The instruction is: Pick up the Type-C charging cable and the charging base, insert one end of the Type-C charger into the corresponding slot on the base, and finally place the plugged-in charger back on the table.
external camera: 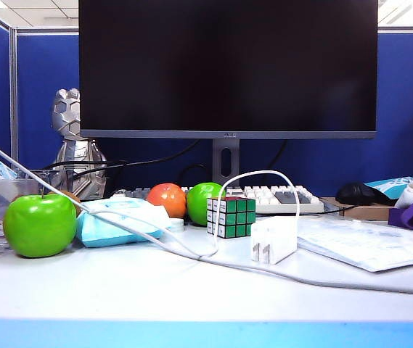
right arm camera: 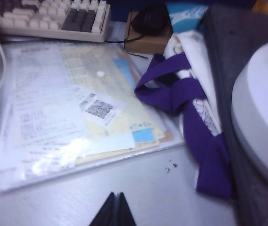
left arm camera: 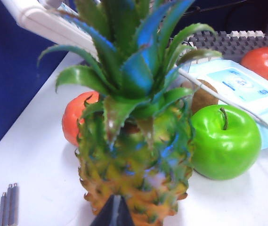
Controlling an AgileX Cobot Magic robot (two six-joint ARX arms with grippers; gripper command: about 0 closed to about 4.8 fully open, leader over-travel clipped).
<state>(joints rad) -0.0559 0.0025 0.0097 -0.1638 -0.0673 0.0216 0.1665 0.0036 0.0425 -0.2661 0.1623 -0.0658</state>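
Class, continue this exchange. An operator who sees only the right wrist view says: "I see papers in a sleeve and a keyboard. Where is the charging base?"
Observer: The charging base stands on the table, just right of the Rubik's cube, in the exterior view.
Operator: My right end effector is shut, low over the table near the papers. And the Type-C charging cable?
Observer: It arches from beside the cube over to the base.
Operator: The left end effector?
Observer: Shut, close in front of a pineapple.
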